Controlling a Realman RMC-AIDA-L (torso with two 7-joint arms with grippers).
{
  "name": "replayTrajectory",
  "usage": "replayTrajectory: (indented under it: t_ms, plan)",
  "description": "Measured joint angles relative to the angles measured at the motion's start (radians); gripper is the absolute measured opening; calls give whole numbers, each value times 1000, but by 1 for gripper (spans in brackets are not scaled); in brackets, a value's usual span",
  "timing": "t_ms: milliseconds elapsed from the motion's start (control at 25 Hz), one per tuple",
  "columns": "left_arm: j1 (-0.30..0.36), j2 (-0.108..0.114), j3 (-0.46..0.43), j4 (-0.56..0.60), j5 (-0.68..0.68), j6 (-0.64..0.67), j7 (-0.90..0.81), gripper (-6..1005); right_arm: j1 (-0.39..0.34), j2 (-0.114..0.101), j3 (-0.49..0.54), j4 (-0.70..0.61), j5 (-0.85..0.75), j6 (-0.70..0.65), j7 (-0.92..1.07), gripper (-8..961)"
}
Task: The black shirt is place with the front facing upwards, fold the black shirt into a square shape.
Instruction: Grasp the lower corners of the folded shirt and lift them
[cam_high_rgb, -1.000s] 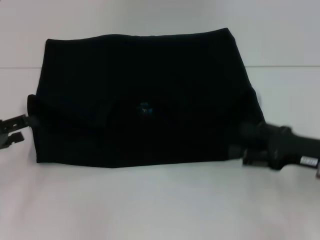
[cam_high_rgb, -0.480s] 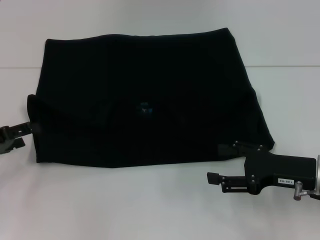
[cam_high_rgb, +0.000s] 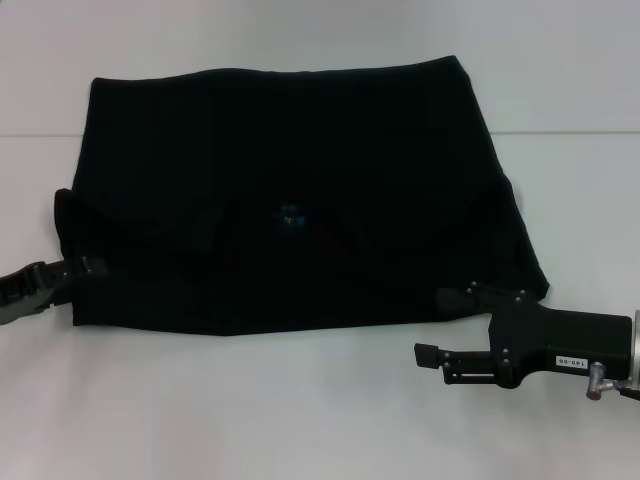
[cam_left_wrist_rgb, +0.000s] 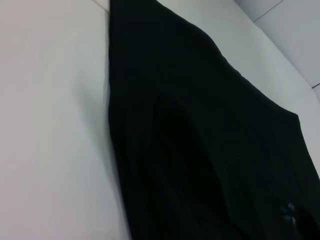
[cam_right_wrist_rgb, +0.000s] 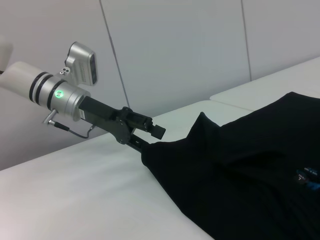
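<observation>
Black shirt (cam_high_rgb: 300, 190) lies partly folded, mid-frame on white table (cam_high_rgb: 300, 410). Left gripper (cam_high_rgb: 88, 268) at its lower-left edge, jaws open. Right gripper (cam_high_rgb: 450, 325), lower right, jaws apart, empty.

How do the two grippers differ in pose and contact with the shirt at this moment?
The left gripper is at the black shirt's near left edge, one finger over the cloth; the right gripper sits by the near right corner with its fingers spread. The left shows little beyond its tip; the right shows its whole body. Both lie low, pointing inward.
</observation>
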Motion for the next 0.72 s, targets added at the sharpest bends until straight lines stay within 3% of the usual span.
replayTrajectory:
  t_ms: [440, 720]
  plan:
    - [-15, -1, 132, 6, 0, 7, -32, 740, -1, -1, 7, 0, 5, -2, 3, 925]
    - [-21, -2, 144, 7, 0, 13, -29, 527, -7, -2, 8, -1, 7, -5, 9, 925]
